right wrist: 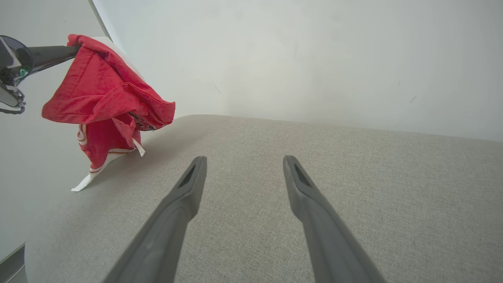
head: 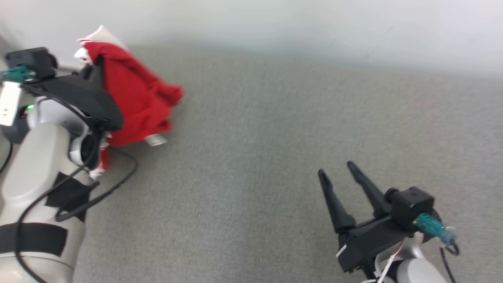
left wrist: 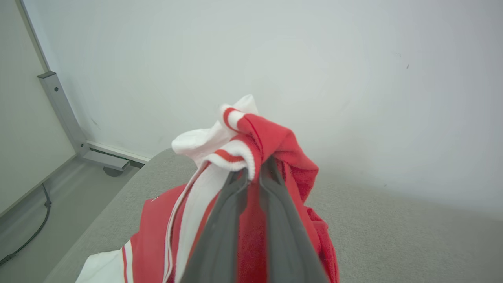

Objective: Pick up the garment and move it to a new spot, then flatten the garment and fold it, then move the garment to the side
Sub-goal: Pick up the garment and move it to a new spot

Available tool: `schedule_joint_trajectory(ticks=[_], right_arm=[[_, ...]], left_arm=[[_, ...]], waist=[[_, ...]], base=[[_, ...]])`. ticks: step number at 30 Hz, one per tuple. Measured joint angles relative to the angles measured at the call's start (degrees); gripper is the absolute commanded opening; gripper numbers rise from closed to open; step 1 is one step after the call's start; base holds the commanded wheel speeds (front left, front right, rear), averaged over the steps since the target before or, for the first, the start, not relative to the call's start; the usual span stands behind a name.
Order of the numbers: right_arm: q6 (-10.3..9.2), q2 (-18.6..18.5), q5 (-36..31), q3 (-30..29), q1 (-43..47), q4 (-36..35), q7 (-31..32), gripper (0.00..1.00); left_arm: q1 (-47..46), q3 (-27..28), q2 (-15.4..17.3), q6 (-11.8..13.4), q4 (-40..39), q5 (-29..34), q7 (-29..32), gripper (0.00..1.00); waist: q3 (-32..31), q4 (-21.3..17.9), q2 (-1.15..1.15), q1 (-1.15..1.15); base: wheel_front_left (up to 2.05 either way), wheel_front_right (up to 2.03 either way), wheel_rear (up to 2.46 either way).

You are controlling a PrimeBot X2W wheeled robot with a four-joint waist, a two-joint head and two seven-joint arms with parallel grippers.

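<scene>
Nearest us, our right claw [head: 335, 168] hangs wide open and empty over the near right part of the counter [head: 255, 157]. Farther off, at the far left corner, our left claw [left wrist: 255, 173] is pinched tight on the red-and-white garment [head: 133, 98]. The garment hangs bunched from it, its white hem seeming to touch the counter by the left edge.

The garment [head: 133, 98] is seen as bright red, trimmed in white ribbed bands crossed by thin red stripes. The desk [head: 251, 157] is covered in plain pale grey weave. The fingers [right wrist: 177, 212] are coloured dark grey; the wall [head: 275, 23] is white.
</scene>
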Motion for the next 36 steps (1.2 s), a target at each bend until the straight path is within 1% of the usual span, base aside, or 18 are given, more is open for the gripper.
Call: schedule_joint_trajectory(ticks=[4, 9, 12, 14, 19, 24, 29, 34, 36], right_arm=[[0.3, 0.46, 0.56, 1.09, 0.01, 2.46, -0.97, 1.0], [0.71, 1.08, 1.22, 2.5, 0.41, 5.68, -2.41, 1.0], [0.7, 1.25, 1.29, 3.55, 2.42, 6.69, -2.88, 1.0], [0.7, 1.4, 1.3, 4.26, 4.24, 6.68, -2.98, 1.0], [0.63, 1.52, 1.65, 4.94, 6.34, 6.06, -3.46, 1.0], [0.63, 1.55, 1.65, 5.86, 6.92, 5.05, -3.67, 1.0], [0.63, 1.56, 1.65, 6.39, 6.91, 4.7, -3.9, 1.0], [0.63, 1.56, 1.65, 6.31, 6.9, 4.44, -3.92, 1.0], [0.63, 1.44, 1.66, 5.86, 6.95, 3.9, -4.0, 1.0]], left_arm=[[0.02, -1.49, -1.1, -0.86, -0.32, 0.27, -0.16, 0.0], [0.49, -4.34, -4.6, -2.23, -2.5, 0.6, -0.44, 0.0], [1.74, -6.1, -6.89, -2.71, -4.45, 0.6, -0.42, 0.0], [2.97, -7.51, -7.81, -2.93, -6.41, 0.6, -0.33, 0.0], [6.08, -11.16, -8.34, -3.23, -10.68, 0.59, 1.11, 0.0], [8.02, -13.71, -8.4, -3.65, -13.11, -0.05, 2.54, 0.0], [7.74, -14.88, -8.34, -3.65, -14.54, -0.27, 2.89, 0.0], [5.35, -15.15, -8.28, -3.68, -18.03, -0.31, 1.22, 0.0], [4.97, -16.18, -8.35, -3.71, -18.64, -0.38, 1.04, 0.0]], waist=[[-2.35, -1.17, 0.0, 0.0], [-5.94, -4.07, 0.0, 0.0], [-7.97, -6.22, 0.0, 0.0], [-9.2, -7.83, 0.0, 0.0], [-11.61, -12.19, 0.0, 0.0], [-13.06, -16.71, 0.0, 0.01], [-13.52, -21.28, 0.0, 0.01], [-13.16, -25.64, 0.0, 0.01], [-12.8, -27.17, 0.0, 0.01]], base=[[0.0, 0.0, 0.0], [0.0, 0.0, 0.0], [0.0, 0.0, 0.0], [0.0, 0.0, 0.0], [0.0, 0.0, 0.0], [0.0, 0.0, 0.0], [0.0, 0.0, 0.0], [0.0, 0.0, 0.0], [0.0, 0.0, 0.0]])
